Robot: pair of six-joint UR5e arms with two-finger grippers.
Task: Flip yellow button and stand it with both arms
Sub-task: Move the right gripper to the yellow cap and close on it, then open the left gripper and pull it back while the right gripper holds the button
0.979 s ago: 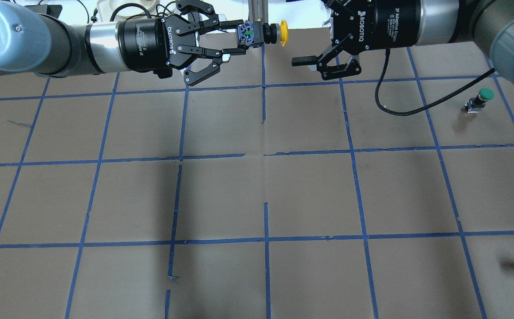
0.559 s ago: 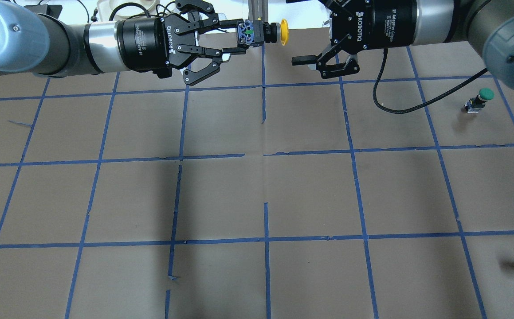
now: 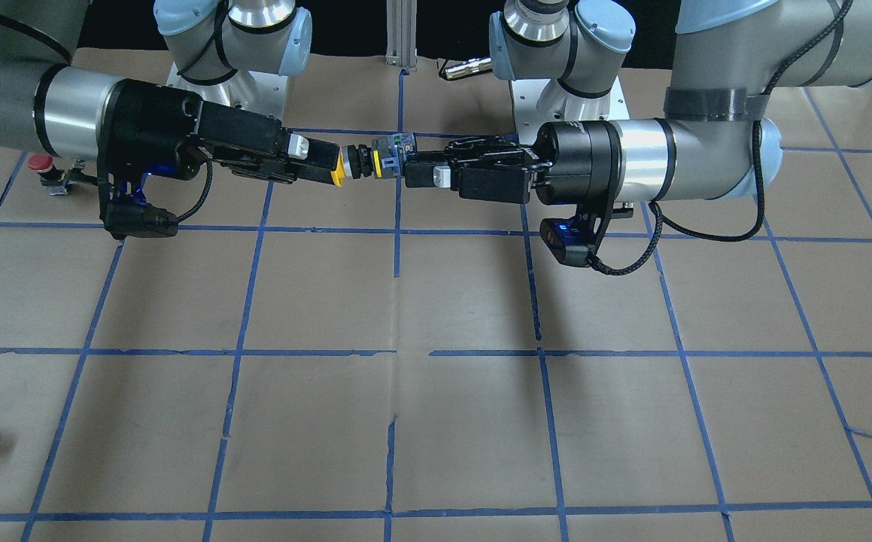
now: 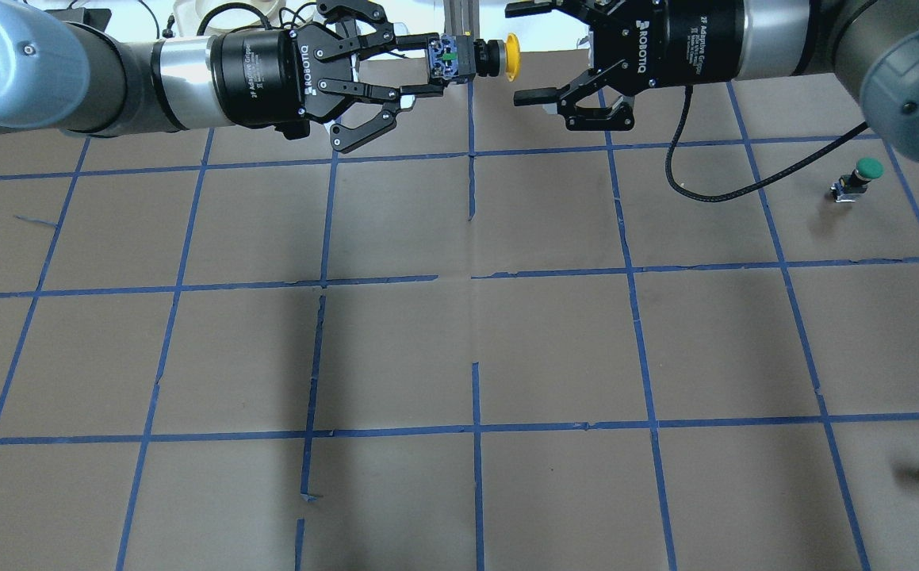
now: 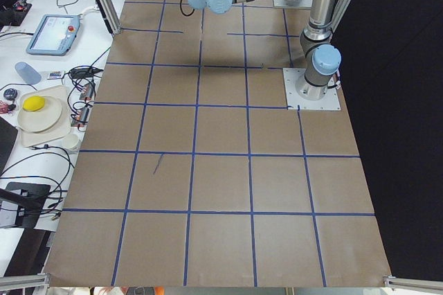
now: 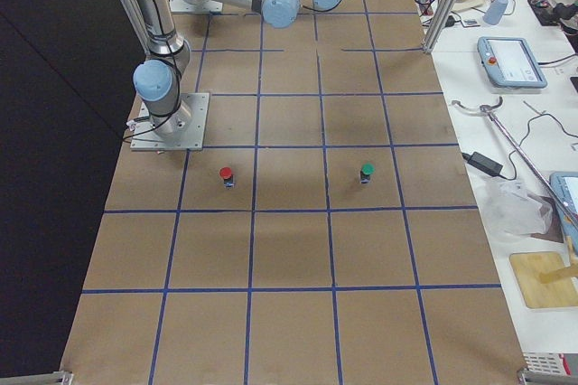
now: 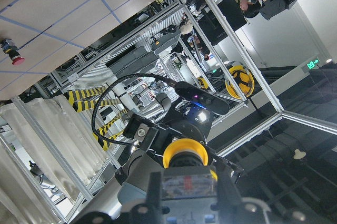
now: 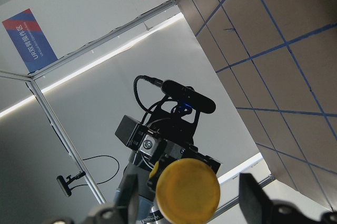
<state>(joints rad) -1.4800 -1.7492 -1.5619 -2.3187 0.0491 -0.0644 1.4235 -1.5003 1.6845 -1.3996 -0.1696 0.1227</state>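
Yellow-capped push-button with black collar and grey-blue block base (image 4: 475, 58) hangs sideways above the brown paper-covered desk (image 4: 554, 341), at the upper middle of the overhead view. The left arm's fingers (image 4: 415, 90) clamp its base, and the right arm's fingers (image 4: 534, 97) gape wide, flanking the cap.

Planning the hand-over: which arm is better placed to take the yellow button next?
Right. Its open tool flanks the cap of the yellow button, which the left tool holds level by the base.
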